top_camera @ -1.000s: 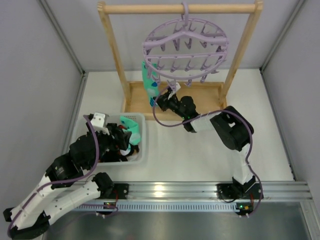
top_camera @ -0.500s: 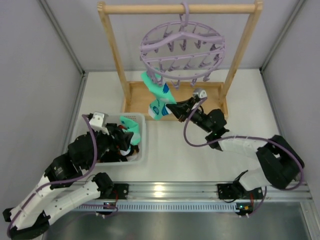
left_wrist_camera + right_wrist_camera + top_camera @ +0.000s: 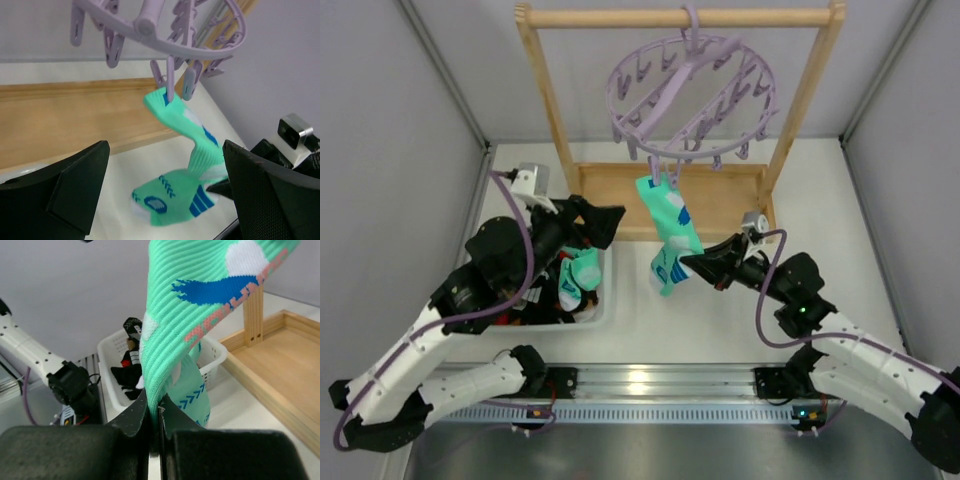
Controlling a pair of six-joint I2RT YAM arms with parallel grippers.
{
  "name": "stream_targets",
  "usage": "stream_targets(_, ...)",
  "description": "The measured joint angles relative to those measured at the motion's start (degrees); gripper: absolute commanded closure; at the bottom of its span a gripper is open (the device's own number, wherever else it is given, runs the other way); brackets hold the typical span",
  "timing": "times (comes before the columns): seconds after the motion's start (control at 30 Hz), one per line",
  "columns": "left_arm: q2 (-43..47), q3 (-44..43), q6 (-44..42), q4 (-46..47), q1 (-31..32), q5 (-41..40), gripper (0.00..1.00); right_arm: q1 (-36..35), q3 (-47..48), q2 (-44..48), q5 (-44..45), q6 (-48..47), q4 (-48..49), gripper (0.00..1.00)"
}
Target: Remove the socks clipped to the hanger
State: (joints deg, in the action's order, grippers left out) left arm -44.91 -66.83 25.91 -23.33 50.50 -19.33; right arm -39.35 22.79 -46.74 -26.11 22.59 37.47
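Observation:
The lavender hanger (image 3: 690, 95) hangs by its hook from the wooden rail and is tilted. One teal-mint sock (image 3: 668, 230) with blue and white marks hangs from a clip at the hanger's near rim. My right gripper (image 3: 688, 263) is shut on the sock's lower part and holds it stretched; the right wrist view shows the jaws pinching the fabric (image 3: 154, 407). My left gripper (image 3: 610, 222) is open and empty, left of the sock above the basket's far corner. The left wrist view shows the sock (image 3: 185, 125) under the hanger (image 3: 150, 25), ahead of the fingers (image 3: 75, 185).
A white basket (image 3: 608, 295) at the near left holds a teal sock (image 3: 582, 270) and dark socks (image 3: 560, 297). The wooden frame's rail (image 3: 620, 17), posts and base tray (image 3: 720, 195) stand at the back. Grey walls close both sides.
My right arm has pulled back toward the near edge with the sock, stretching it and tilting the hanger. My left arm has risen from the basket and moved toward the hanger.

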Motion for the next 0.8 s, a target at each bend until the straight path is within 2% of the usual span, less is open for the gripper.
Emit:
stream_targets(0.2, -13.0, -8.5, 1.6, 6.9, 0.0, 5.9, 0.02, 0.0, 0.0, 10.0, -2.7, 1.6, -7.4, 1.0)
stream_targets(0.4, -23.4, -14.1, 3.8, 10.4, 0.0, 10.7, 0.02, 0.0, 0.0, 13.7, -4.0, 2.0, -11.6, 1.0)
stream_targets(0.8, -31.6, -17.1, 5.7, 13.5, 0.0, 15.6, 0.07, 0.0, -1.0, 14.1, -5.2, 2.1, -13.2, 1.0)
